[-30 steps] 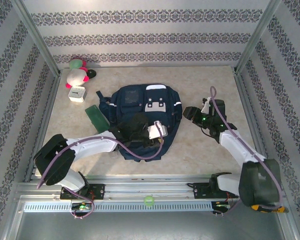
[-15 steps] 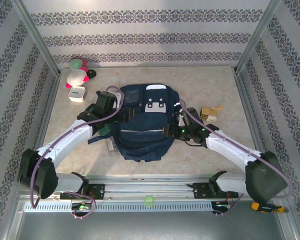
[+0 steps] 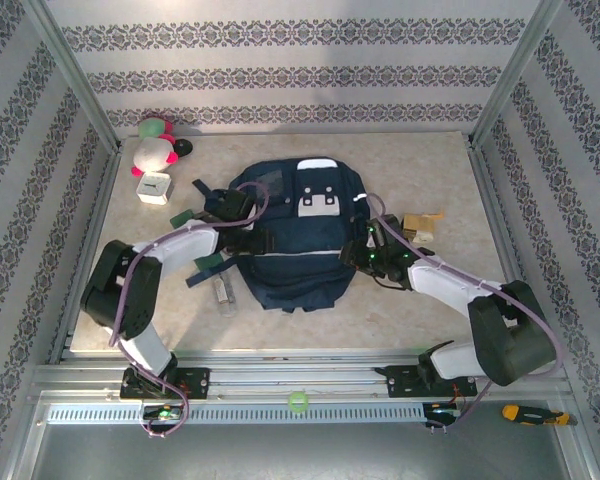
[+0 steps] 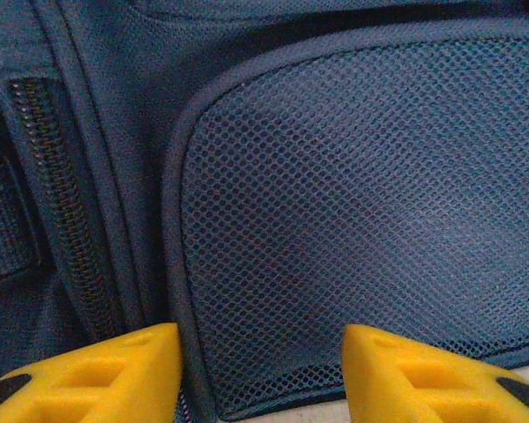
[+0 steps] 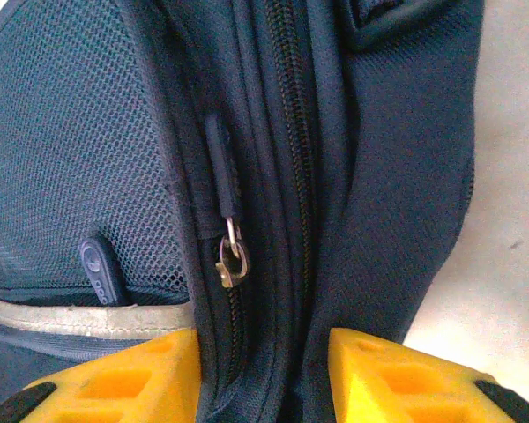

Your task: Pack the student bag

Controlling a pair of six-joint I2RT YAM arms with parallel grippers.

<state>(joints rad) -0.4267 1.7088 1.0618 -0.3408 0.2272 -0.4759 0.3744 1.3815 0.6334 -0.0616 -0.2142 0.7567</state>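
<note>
Right wrist: student bag zipper between right hand

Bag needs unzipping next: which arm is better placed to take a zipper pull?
Right, probably. The right gripper straddles the student bag's zipper seam, the zipper pull just ahead of its fingers. The left gripper faces a mesh pocket instead.

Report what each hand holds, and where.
Cannot tell: left hand straddles the student bag at its mesh pocket, right hand at its zipper; neither visibly pinches.
</note>
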